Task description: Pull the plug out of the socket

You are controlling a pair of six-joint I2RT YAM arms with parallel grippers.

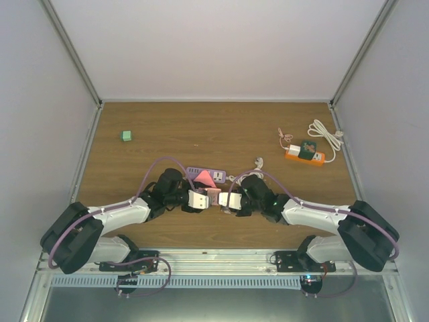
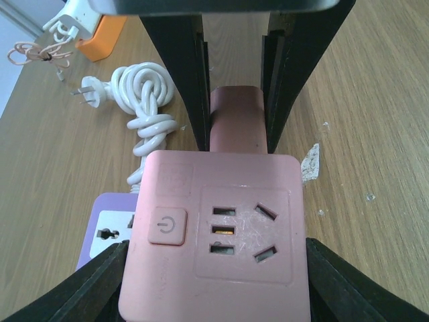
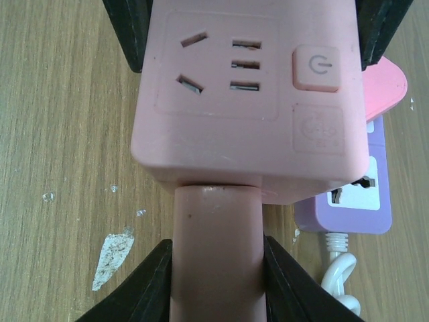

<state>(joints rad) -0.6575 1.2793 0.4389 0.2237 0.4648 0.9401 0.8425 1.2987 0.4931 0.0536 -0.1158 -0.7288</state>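
A pink socket block (image 2: 221,235) is held above the table between both grippers. My left gripper (image 2: 214,275) is shut on its two sides. A pink plug (image 3: 218,248) sits against the block's side face (image 3: 248,87) with no gap showing. My right gripper (image 3: 218,275) is shut on the plug's body; its black fingers (image 2: 181,74) flank the plug (image 2: 234,121). In the top view the two grippers (image 1: 206,196) (image 1: 225,200) meet nose to nose at the table's middle front. The short orange socket block (image 1: 305,155), with a white plug in it, lies far back right, untouched.
A purple power strip (image 1: 198,172) lies just behind the grippers, with a pink piece (image 1: 205,178) on it. Its coiled white cord (image 2: 147,100) ends in a plug (image 1: 259,162). A green cube (image 1: 126,135) sits back left. White paint chips (image 3: 114,251) mark the wood.
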